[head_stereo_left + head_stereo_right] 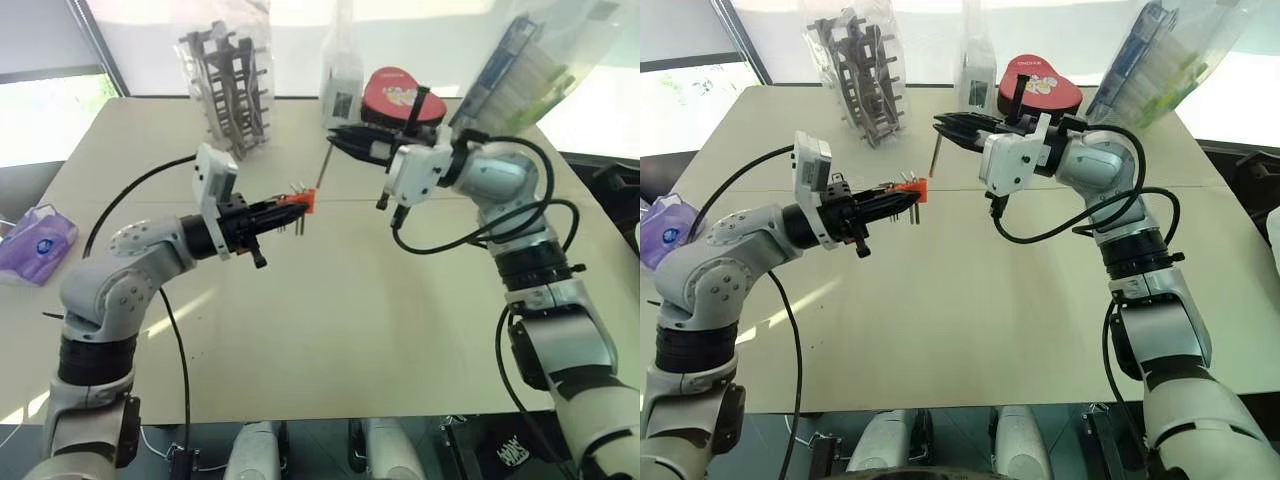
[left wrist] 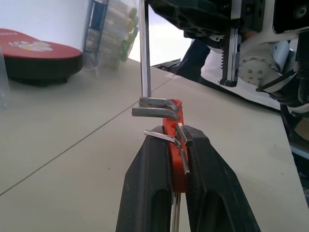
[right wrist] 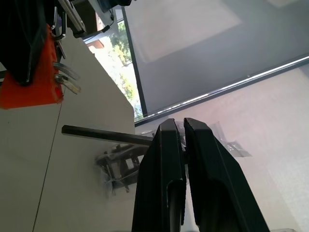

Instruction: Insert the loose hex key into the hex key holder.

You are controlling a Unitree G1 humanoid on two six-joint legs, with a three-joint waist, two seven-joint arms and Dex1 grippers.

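My left gripper [image 1: 283, 211] is shut on the hex key holder [image 1: 303, 202], a small orange-red block with several short metal keys sticking out, held level above the table. In the left wrist view the holder [image 2: 172, 126] sits clamped between the black fingers [image 2: 150, 183]. My right gripper [image 1: 334, 141] is shut on the loose hex key [image 1: 322, 168], a thin dark rod that hangs down from its fingertips. The rod's lower end is right by the holder's outer end [image 2: 144, 58]; whether they touch I cannot tell. The right wrist view shows the rod [image 3: 104, 135] beside the holder [image 3: 30, 83].
A red heart-shaped case [image 1: 398, 92] lies at the back of the beige table [image 1: 330, 330]. A bagged grey rack [image 1: 228, 85] stands back left, clear packages [image 1: 520, 65] back right, and a purple tissue pack [image 1: 35, 243] at the left edge.
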